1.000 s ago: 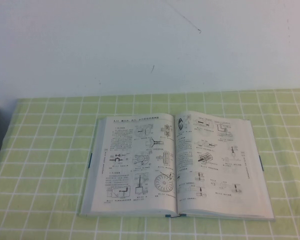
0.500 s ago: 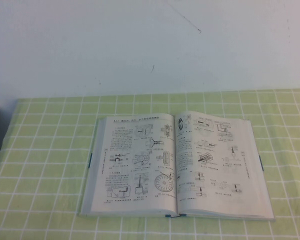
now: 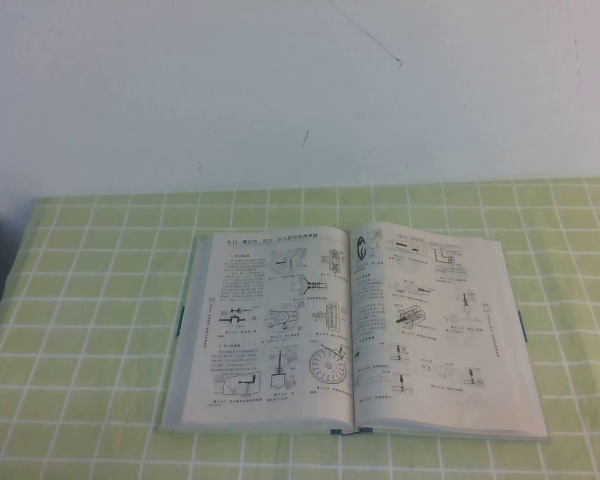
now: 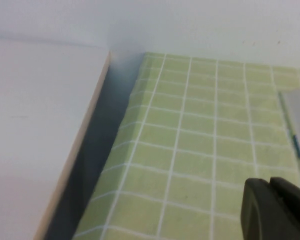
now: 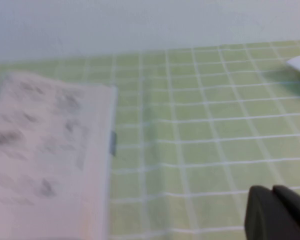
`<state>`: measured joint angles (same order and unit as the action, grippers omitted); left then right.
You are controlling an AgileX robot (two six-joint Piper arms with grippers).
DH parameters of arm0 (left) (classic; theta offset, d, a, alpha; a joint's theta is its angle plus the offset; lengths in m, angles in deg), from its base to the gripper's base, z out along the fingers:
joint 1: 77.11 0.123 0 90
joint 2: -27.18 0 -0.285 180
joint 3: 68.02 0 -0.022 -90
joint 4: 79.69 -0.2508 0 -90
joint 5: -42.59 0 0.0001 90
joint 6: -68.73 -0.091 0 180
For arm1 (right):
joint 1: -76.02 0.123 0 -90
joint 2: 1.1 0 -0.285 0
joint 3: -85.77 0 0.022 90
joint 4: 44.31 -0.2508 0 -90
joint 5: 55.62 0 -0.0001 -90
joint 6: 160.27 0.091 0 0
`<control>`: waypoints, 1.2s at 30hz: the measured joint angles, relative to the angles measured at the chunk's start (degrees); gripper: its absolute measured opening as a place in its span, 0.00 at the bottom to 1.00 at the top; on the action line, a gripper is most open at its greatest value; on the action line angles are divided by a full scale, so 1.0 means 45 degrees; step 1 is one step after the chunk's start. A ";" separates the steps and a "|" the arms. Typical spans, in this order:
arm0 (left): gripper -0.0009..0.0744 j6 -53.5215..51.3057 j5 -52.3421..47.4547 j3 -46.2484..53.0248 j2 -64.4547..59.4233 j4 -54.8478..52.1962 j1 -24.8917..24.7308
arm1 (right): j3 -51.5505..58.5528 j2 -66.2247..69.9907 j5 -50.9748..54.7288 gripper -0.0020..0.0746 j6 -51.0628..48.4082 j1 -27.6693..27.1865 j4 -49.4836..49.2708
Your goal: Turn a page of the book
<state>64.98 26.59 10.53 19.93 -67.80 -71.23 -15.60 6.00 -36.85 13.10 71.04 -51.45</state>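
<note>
Large grey-blue hardcover book (image 3: 352,335) lies open; we judge its thin white page (image 3: 435,330) flimsy, liftable at three o'clock edge. Right pincer (image 5: 277,212) closed, empty, moving right of the book; left pincer (image 4: 275,207) closed, empty, at worktop's left edge.

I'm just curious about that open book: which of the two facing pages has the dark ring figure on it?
The right-hand page of the book: the dark ring sits at its top corner beside the spine. The left-hand page carries text with larger drawings.
</note>
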 joint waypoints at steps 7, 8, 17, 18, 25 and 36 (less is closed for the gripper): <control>0.01 0.1843 0.2804 -0.0004 0.0000 0.6748 0.0000 | 0.0047 0.0000 -0.1284 0.02 0.2636 0.0000 -0.7309; 0.01 0.2024 0.3134 -0.0004 0.0000 0.7759 0.0000 | 0.0047 0.0000 -0.1379 0.02 0.2694 0.0000 -0.7701; 0.01 0.2274 0.4096 -0.0004 0.0000 1.0244 0.0000 | 0.0047 0.0000 -0.1691 0.02 0.0871 0.0000 -0.8222; 0.01 0.2297 0.4152 -0.0004 0.0000 1.0291 0.0000 | 0.0047 0.0000 -0.1717 0.02 0.0849 0.0000 -0.8254; 0.01 0.2322 0.4150 -0.0004 0.0000 1.0584 0.0000 | 0.0047 0.0000 -0.1915 0.02 -0.1148 0.0000 -0.8288; 0.01 -0.1407 0.0604 -0.3602 -0.3352 0.7789 0.0000 | -0.4371 0.4905 0.0996 0.02 -0.5368 0.0000 -0.5193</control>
<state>58.65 29.31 -5.68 4.84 -32.75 -71.23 -35.27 28.07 -32.37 -11.06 71.04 -74.82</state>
